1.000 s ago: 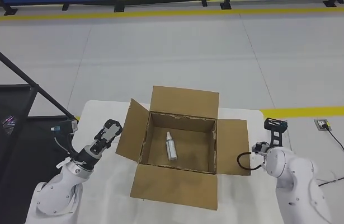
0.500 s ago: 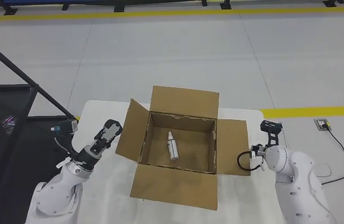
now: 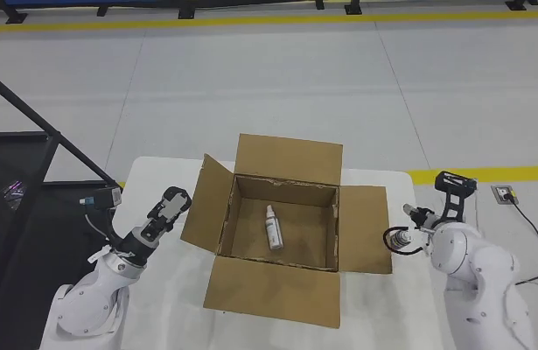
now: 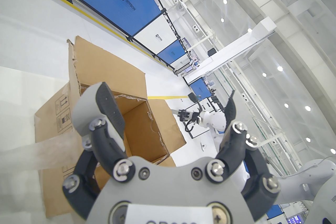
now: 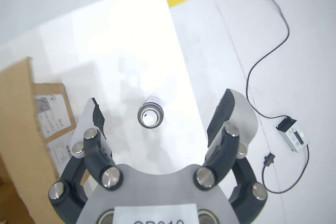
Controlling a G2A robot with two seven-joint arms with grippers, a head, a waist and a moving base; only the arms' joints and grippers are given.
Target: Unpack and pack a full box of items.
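An open cardboard box stands in the middle of the white table. A white bottle lies on the box floor. My left gripper hangs open beside the box's left flap, holding nothing; its own view has the gripper tilted up over the box. My right gripper is past the box's right flap. In its wrist view it is open above a small silver can standing upright on the table, the fingers apart from it.
The box's four flaps are folded outward; the right flap carries labels. The table's right edge is close to the small can. On the floor beyond lie a cable and a small grey box. A black frame stands at the left.
The right arm has shifted to the right, away from the box flap. The bottle in the box sits slightly further right. The left arm has not moved.
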